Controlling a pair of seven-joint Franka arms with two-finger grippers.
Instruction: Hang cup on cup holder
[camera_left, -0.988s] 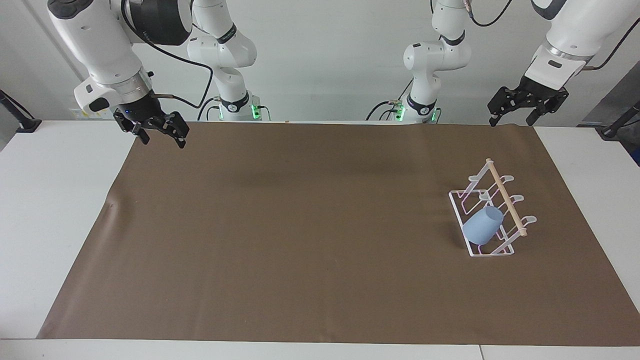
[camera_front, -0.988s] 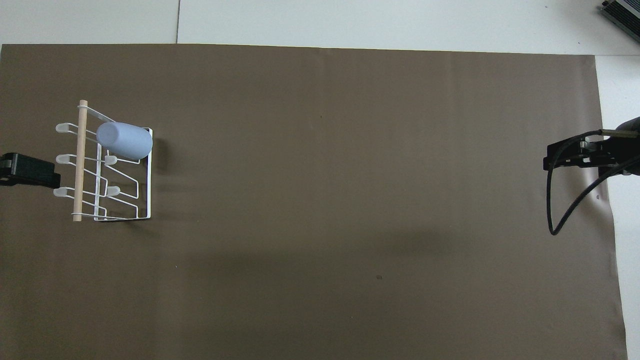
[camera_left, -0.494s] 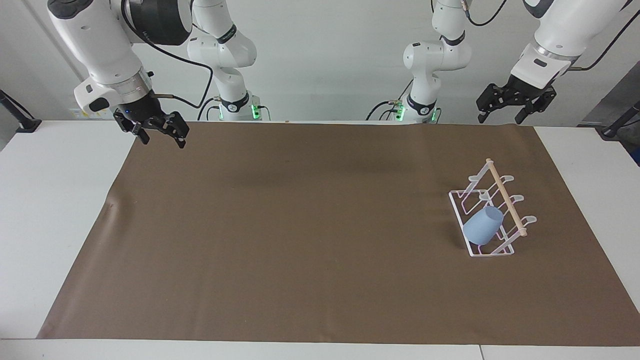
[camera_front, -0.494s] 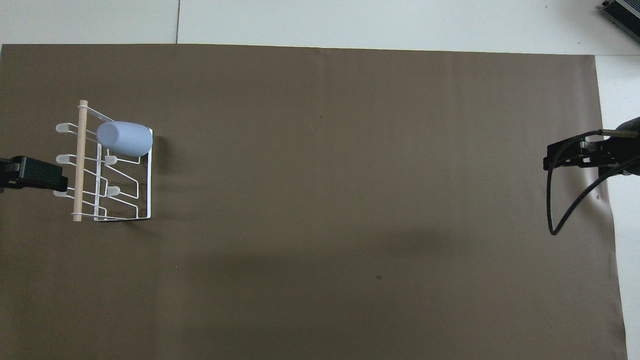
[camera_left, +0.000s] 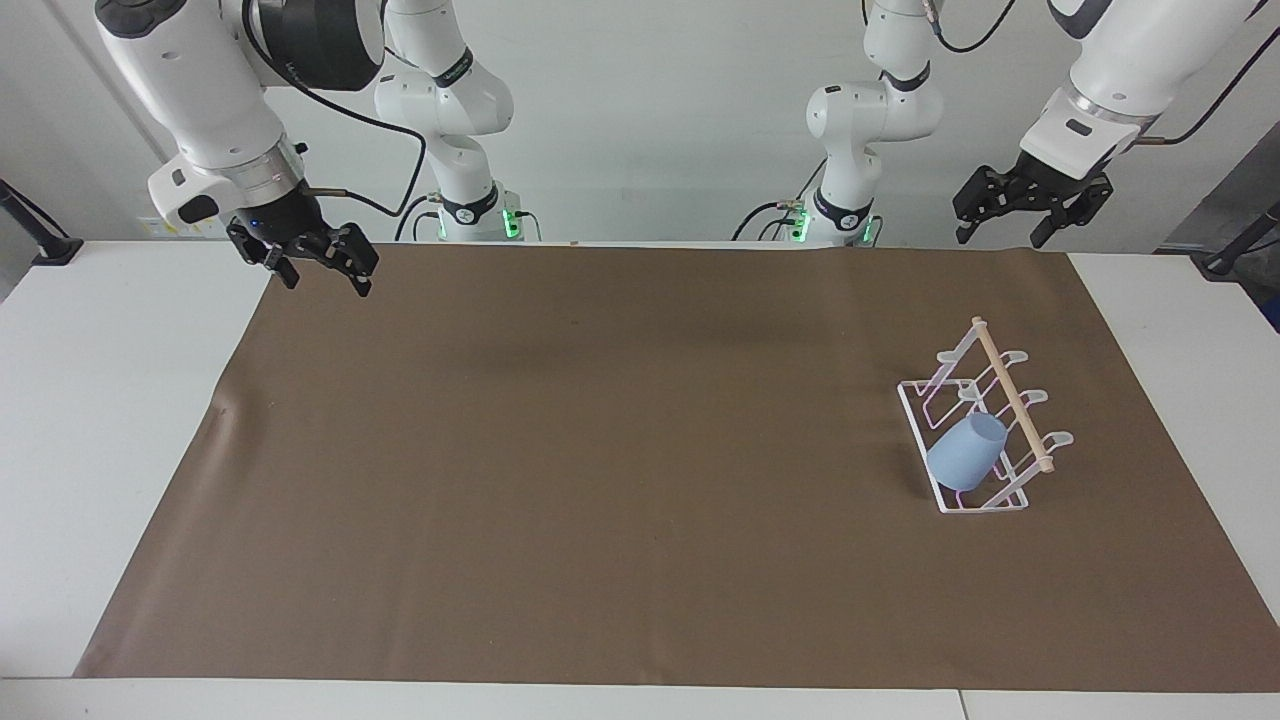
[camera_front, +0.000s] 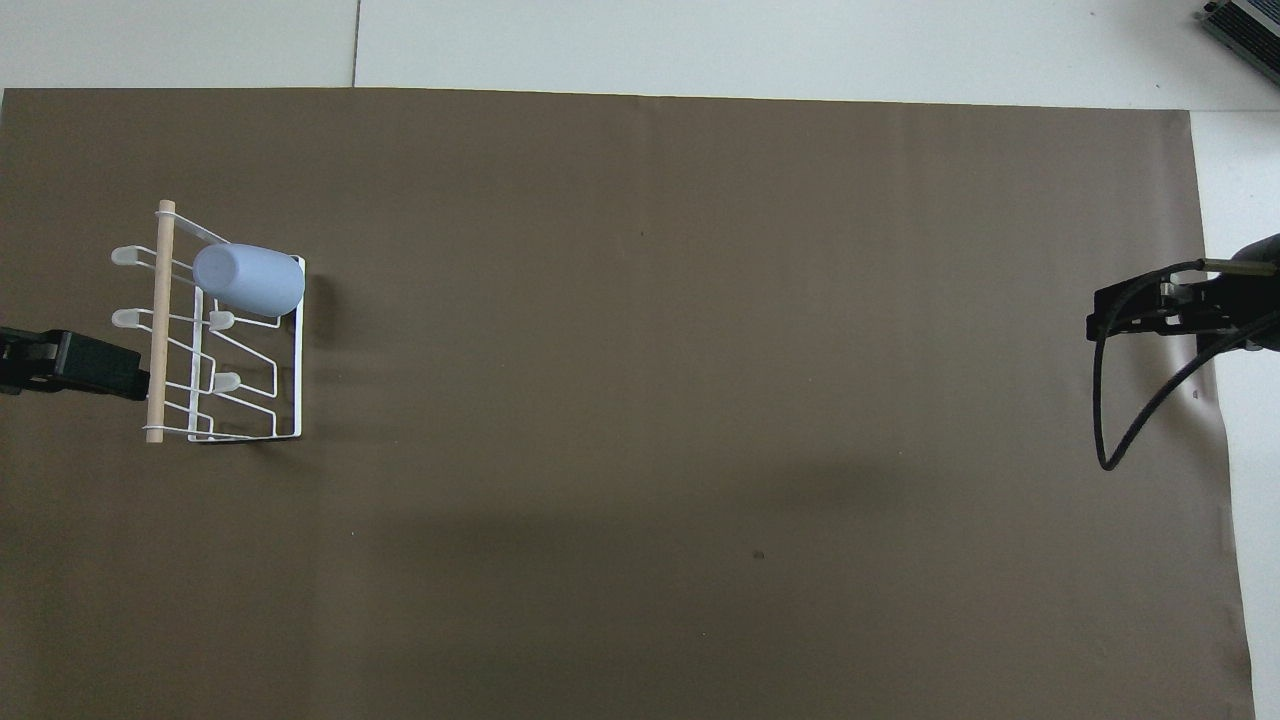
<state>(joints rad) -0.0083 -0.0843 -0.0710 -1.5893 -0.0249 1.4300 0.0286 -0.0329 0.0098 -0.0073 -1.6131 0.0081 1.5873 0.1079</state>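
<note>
The scene is seen from two high cameras set half a turn apart. In the facing view the table (camera_left: 120, 420) is looked at from across it, at some distance, so that both arms, their bases and the wall are taken in. In the overhead view the brown mat (camera_front: 700, 350) is looked at steeply from above the robots' end, nearer in, with little more than the mat covered. The mat and the white rack (camera_left: 975, 425) are shared by both views.
</note>
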